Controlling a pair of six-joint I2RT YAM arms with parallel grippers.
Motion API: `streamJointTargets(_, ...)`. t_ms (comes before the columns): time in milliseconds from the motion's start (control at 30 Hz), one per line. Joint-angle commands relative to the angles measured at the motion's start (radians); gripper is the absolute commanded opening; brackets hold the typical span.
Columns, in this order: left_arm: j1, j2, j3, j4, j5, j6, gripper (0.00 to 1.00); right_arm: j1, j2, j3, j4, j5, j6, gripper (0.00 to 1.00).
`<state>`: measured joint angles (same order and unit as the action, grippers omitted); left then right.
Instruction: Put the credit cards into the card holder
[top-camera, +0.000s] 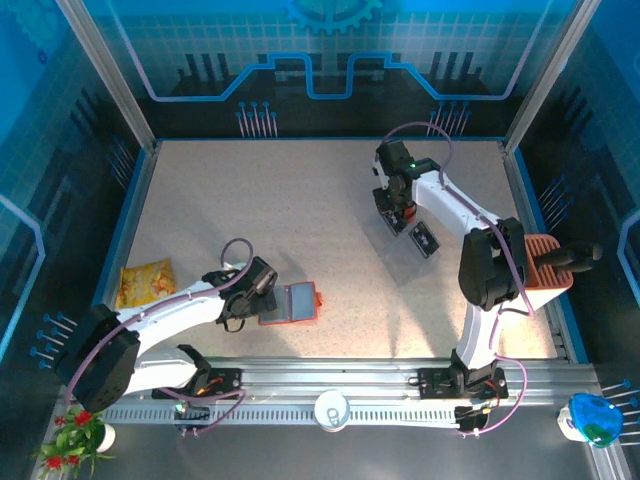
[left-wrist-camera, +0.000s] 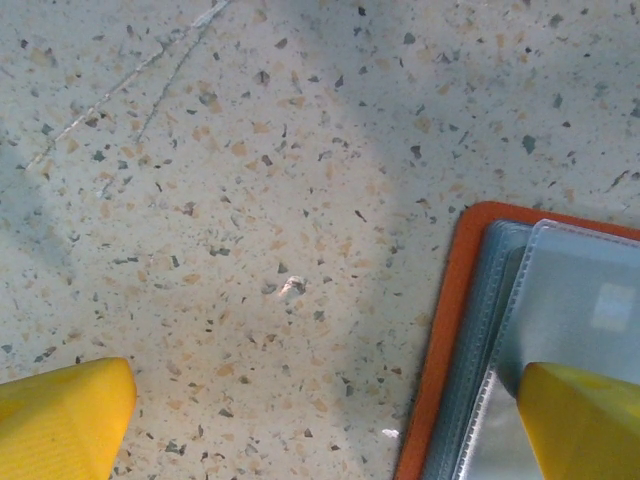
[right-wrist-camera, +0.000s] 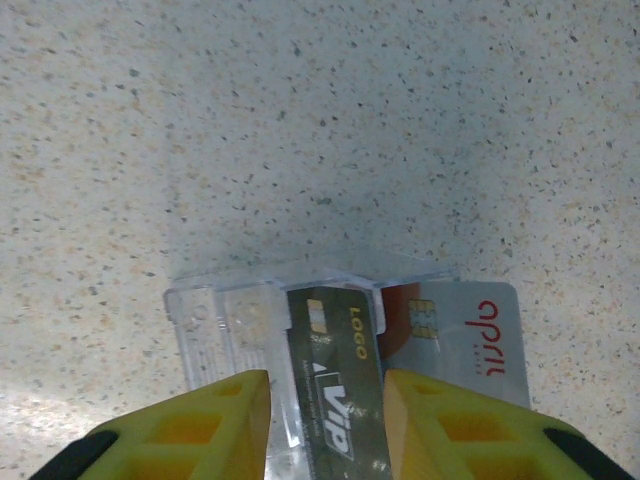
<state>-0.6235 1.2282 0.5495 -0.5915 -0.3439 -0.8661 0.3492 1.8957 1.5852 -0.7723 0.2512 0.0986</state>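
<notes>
The card holder (top-camera: 295, 303), red-orange with grey pockets, lies open flat near the table's front. My left gripper (top-camera: 262, 300) is open at its left edge. In the left wrist view one yellow fingertip (left-wrist-camera: 585, 420) hangs over the card holder's clear sleeve (left-wrist-camera: 575, 300) and the other (left-wrist-camera: 60, 420) over bare table. My right gripper (top-camera: 400, 213) is just right of the table's centre, over the credit cards (top-camera: 425, 240). In the right wrist view its jaws (right-wrist-camera: 325, 400) stand close either side of a dark VIP card (right-wrist-camera: 335, 370) on a clear plastic case (right-wrist-camera: 220, 320). A grey card with red lettering (right-wrist-camera: 470, 335) lies beside it.
A yellow snack bag (top-camera: 147, 280) lies at the left edge. A terracotta slotted bin (top-camera: 545, 262) stands at the right edge. A paper cup (top-camera: 331, 408) sits on the front rail. Dark blue-patterned panels stand around the speckled table's back and sides.
</notes>
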Motion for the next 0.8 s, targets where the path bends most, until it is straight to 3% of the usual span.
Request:
streamJointTargets(0,0.008,0.013,-0.026,0.004,0.009,-0.022,0.99,-0.013,0.026,0.012,-0.035,0.014,-0.022,0.35)
streamJointTargets(533,0.010,0.036,-0.020,0.022,0.017,-0.013,0.99,-0.013,0.043,-0.032,-0.020,-0.022,-0.027,0.25)
streamJointTargets(767,0.011,0.044,-0.014,0.022,0.018,-0.008,0.99,-0.014,-0.008,-0.024,-0.018,-0.019,-0.027,0.28)
